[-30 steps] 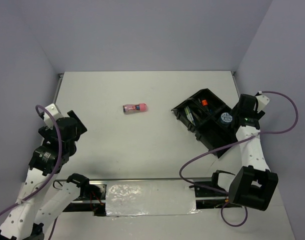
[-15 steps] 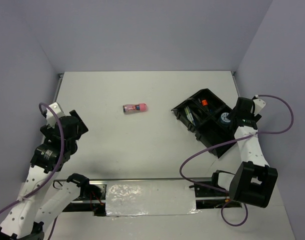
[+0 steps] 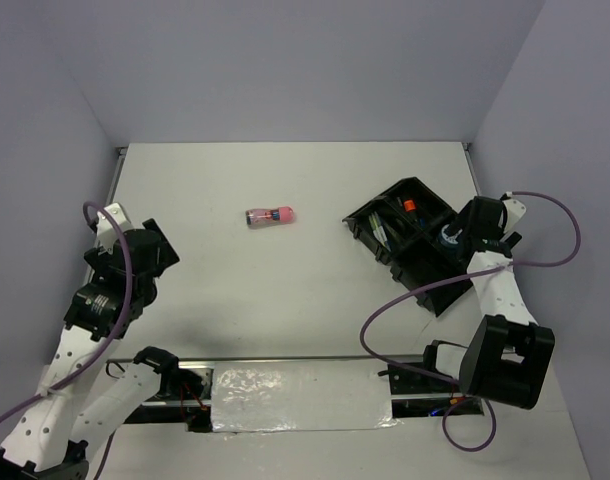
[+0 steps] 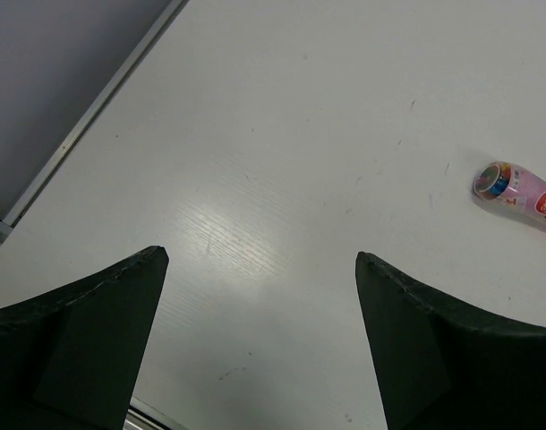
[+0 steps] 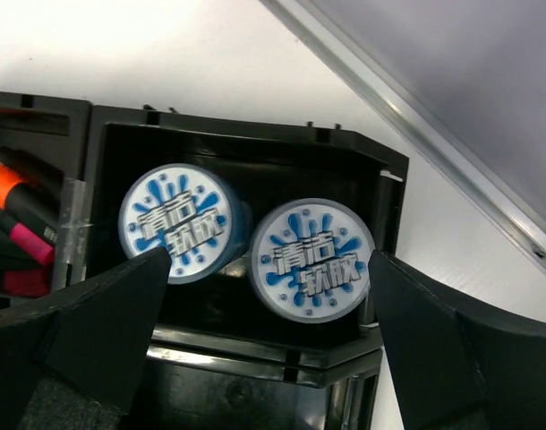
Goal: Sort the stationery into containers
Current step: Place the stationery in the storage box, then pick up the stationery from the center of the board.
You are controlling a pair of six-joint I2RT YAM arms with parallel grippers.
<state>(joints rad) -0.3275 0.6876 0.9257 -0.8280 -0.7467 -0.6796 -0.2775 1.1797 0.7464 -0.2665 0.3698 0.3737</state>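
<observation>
A pink tube (image 3: 270,216) lies alone on the white table; it also shows at the right edge of the left wrist view (image 4: 519,188). The black organiser tray (image 3: 385,216) sits at the right. In the right wrist view two round blue-white discs (image 5: 176,221) (image 5: 312,259) stand side by side in one compartment, with orange- and pink-ended markers (image 5: 13,224) in the compartment to the left. My right gripper (image 5: 264,305) is open just above the discs, holding nothing. My left gripper (image 4: 260,296) is open and empty over bare table at the left.
The table's metal rim (image 4: 94,112) runs close to the left gripper, and the rim (image 5: 452,152) passes just beyond the tray. Purple walls enclose the table on three sides. A foil strip (image 3: 300,396) lies between the arm bases.
My right gripper has moved slightly left, closer over the tray's disc compartment. My left arm has barely moved. The pink tube has not moved.
</observation>
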